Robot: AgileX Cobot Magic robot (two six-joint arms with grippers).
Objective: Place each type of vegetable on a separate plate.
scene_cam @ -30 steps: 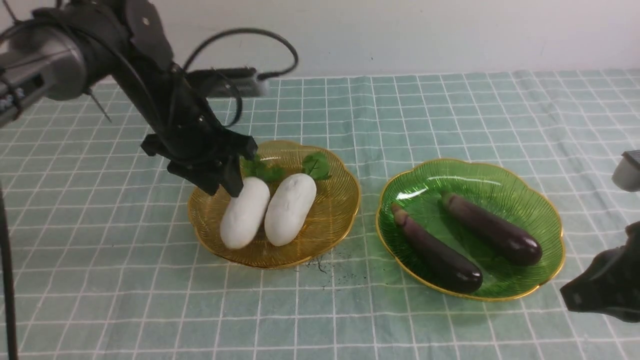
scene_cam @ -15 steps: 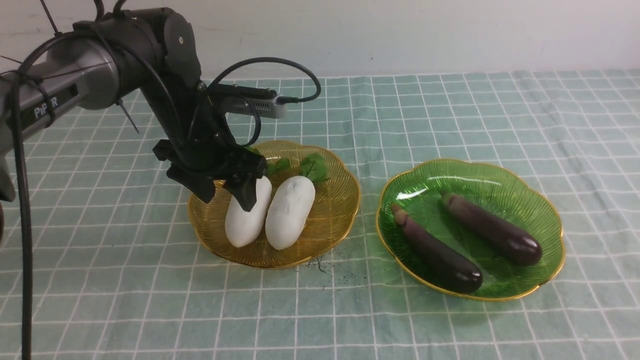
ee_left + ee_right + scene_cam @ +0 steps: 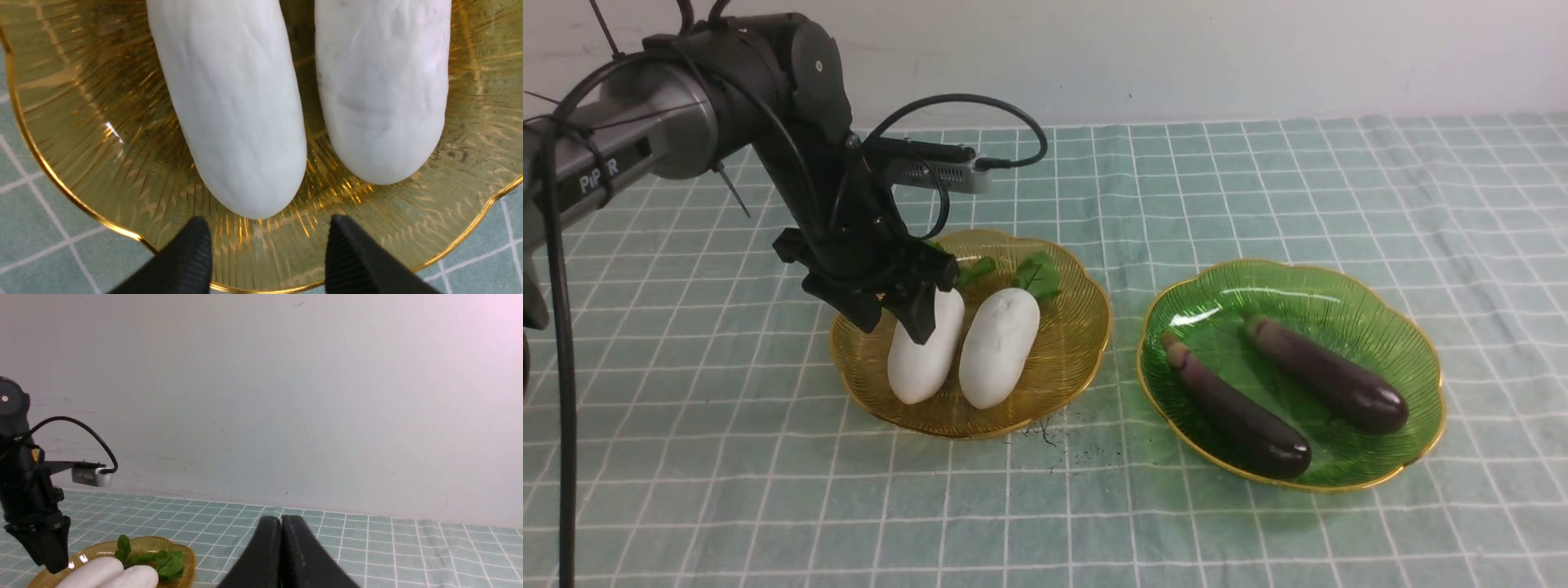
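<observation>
Two white radishes (image 3: 923, 355) (image 3: 998, 347) lie side by side on the amber plate (image 3: 1086, 343), their green leaves (image 3: 1039, 273) toward the far rim. Two dark-purple eggplants (image 3: 1241, 416) (image 3: 1327, 376) lie on the green plate (image 3: 1405, 359). My left gripper (image 3: 894, 322) hangs by the left radish's near end. In the left wrist view it (image 3: 268, 220) is open, with only bare plate (image 3: 81, 122) between its fingers (image 3: 188, 257), and the radish (image 3: 237, 114) just beyond the tips. My right gripper (image 3: 281, 517) is shut, empty, and raised toward the wall.
A green checked cloth (image 3: 1258, 180) covers the table up to a pale wall (image 3: 1176, 49). The left arm's camera and cable (image 3: 931, 167) jut over the amber plate's far side. Dark specks (image 3: 1054, 433) mark the cloth between the plates.
The left arm swung in lower over the amber plate and the left radish shifted slightly. The right gripper, at the right edge one second ago, has left the front view.
</observation>
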